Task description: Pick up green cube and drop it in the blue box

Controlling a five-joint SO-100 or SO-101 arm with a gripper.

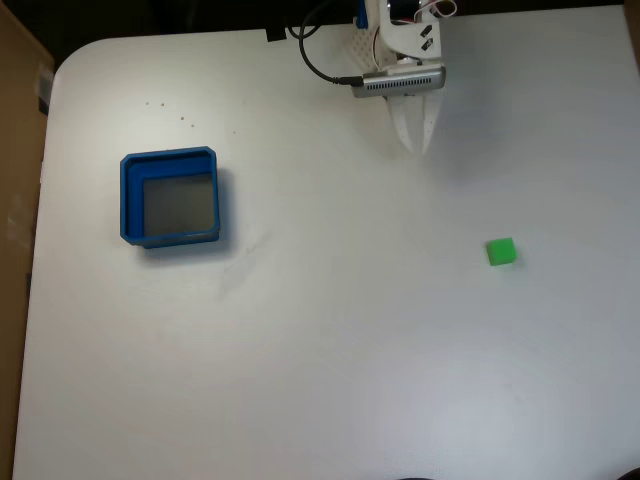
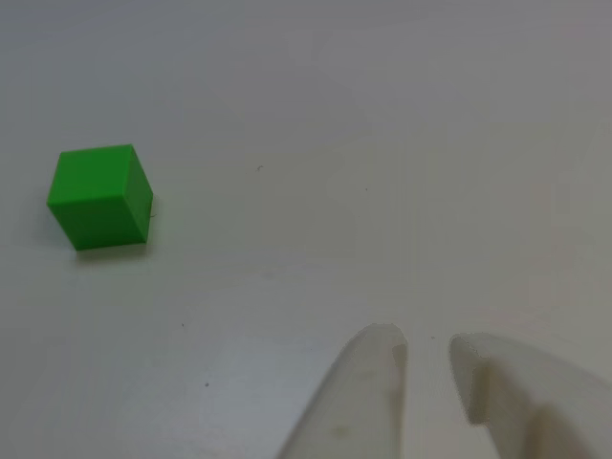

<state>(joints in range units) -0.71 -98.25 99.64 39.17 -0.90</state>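
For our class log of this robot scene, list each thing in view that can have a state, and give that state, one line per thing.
green cube: resting flat on the table, free, nothing touching it.
blue box: upright, open on top, nothing inside.
gripper: holding nothing, fingers a narrow gap apart, well short of the cube.
black cable: plugged in at the arm's camera, looping off the table's far edge.
table: white, a few small dark specks.
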